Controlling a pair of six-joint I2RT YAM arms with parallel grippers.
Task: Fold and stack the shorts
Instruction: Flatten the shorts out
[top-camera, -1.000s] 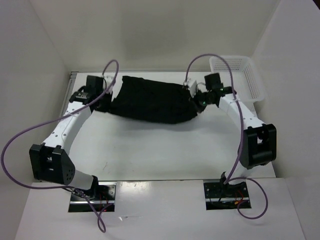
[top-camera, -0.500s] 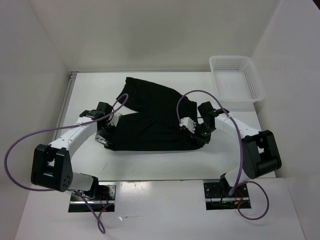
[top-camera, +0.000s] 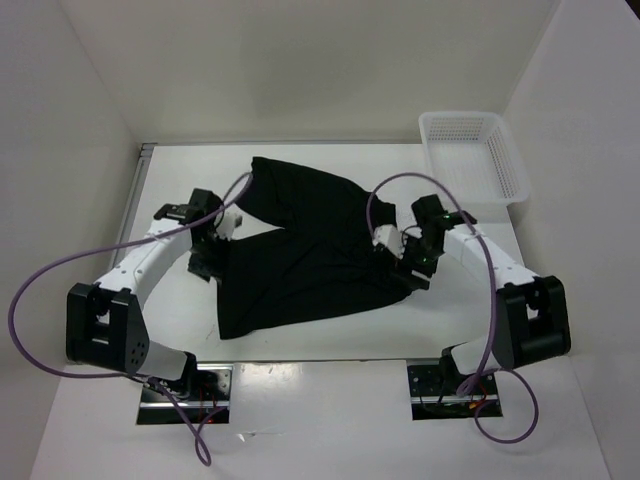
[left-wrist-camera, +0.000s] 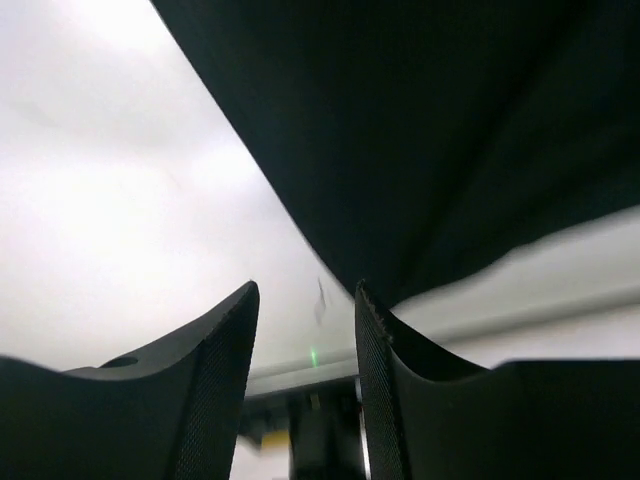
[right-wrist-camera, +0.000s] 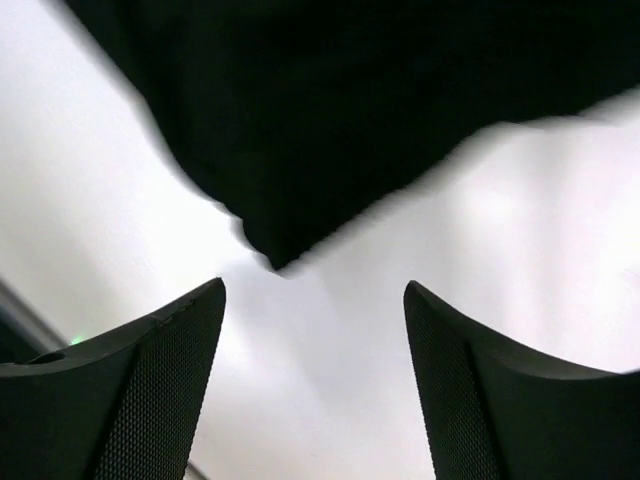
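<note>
Across the table's middle: plain black soft fabric shorts (top-camera: 310, 250) lie flat on the white table (top-camera: 450, 325), slightly askew. One leg reaches toward the far edge and a wide hem lies toward the near edge.
Left gripper (left-wrist-camera: 305, 290): at the cloth's left edge. Fingers parted a little, nothing between them, fabric just beyond the tips.
Right gripper (right-wrist-camera: 315, 285): at the cloth's right edge. Fingers wide apart and empty, a cloth corner just ahead.
Step in hand: the shorts look just spread out — neither arm holds cloth.
Next move: probably fresh pinches on the side edges for a first fold. The fabric is thin, so the tips must get low.
Edges: the near hem runs close to the table's near edge, with little slack there.
Room: bare surface left and right of the cloth — white plastic mesh basket (top-camera: 512, 165) at the far right corner, well apart.
</note>
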